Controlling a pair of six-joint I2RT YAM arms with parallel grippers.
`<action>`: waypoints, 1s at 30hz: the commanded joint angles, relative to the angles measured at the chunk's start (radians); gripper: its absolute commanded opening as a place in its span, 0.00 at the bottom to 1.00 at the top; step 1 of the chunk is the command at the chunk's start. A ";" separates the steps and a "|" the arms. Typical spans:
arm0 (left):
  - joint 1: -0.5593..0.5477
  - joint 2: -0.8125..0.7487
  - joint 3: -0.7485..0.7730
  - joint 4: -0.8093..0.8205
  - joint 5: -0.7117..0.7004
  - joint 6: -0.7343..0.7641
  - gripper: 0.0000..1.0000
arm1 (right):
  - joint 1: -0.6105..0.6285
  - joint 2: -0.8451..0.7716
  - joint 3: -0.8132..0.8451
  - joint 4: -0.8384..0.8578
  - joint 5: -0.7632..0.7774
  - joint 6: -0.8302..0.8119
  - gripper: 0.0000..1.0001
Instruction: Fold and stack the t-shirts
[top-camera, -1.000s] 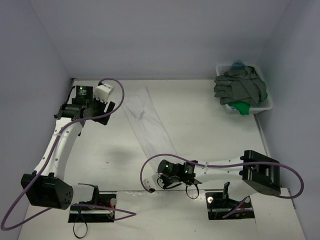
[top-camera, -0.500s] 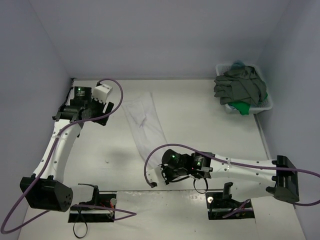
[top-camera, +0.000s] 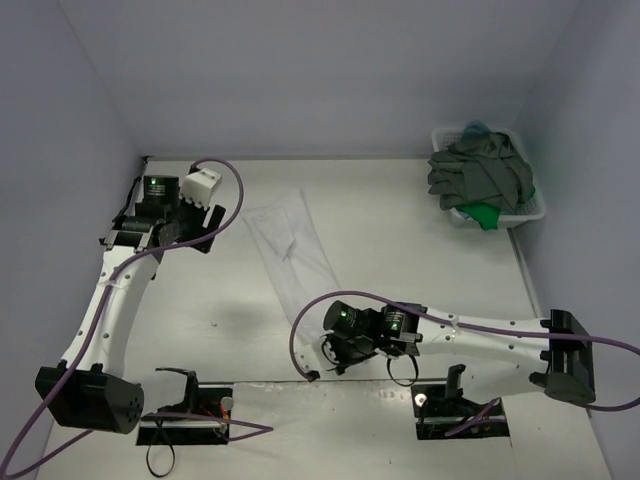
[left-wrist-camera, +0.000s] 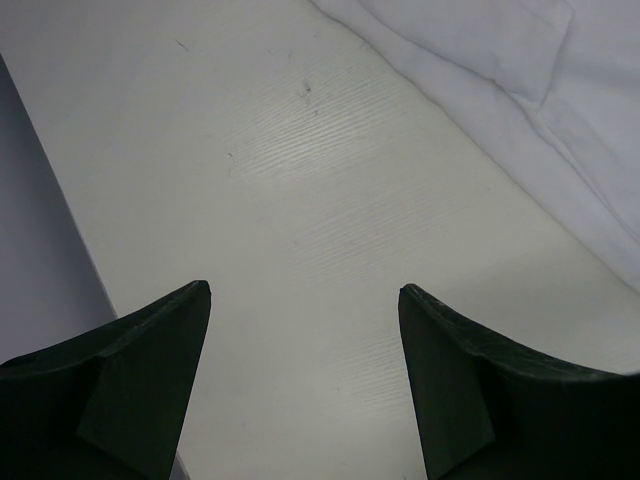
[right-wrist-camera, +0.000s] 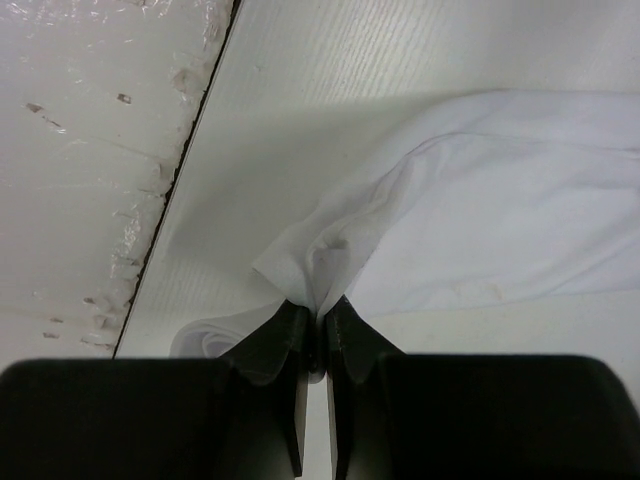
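The white shirt (top-camera: 290, 245) is stretched in a long strip across the table (top-camera: 420, 260), with its near end clamped in the jaws of the right gripper (right-wrist-camera: 315, 322). The jaws of the left gripper (left-wrist-camera: 305, 290) are spread wide over bare table beside the strip's far end. A dark grey shirt (top-camera: 478, 170) and a green shirt (top-camera: 484, 216) are heaped in the basket (top-camera: 535, 212) at the far right.

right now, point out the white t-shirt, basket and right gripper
white t-shirt (top-camera: 290, 250): top view, mid cloth
basket (top-camera: 538, 210): top view, right rim
right gripper (right-wrist-camera: 318, 318): right wrist view, between fingertips
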 joint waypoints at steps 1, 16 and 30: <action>0.008 -0.041 -0.006 0.032 0.005 0.010 0.71 | -0.023 0.042 0.070 -0.001 -0.039 -0.064 0.05; 0.034 -0.037 -0.046 0.062 0.030 0.017 0.71 | -0.316 0.250 0.289 0.013 -0.309 -0.280 0.10; 0.068 -0.038 -0.098 0.101 0.060 0.015 0.70 | -0.411 0.462 0.453 0.009 -0.467 -0.337 0.12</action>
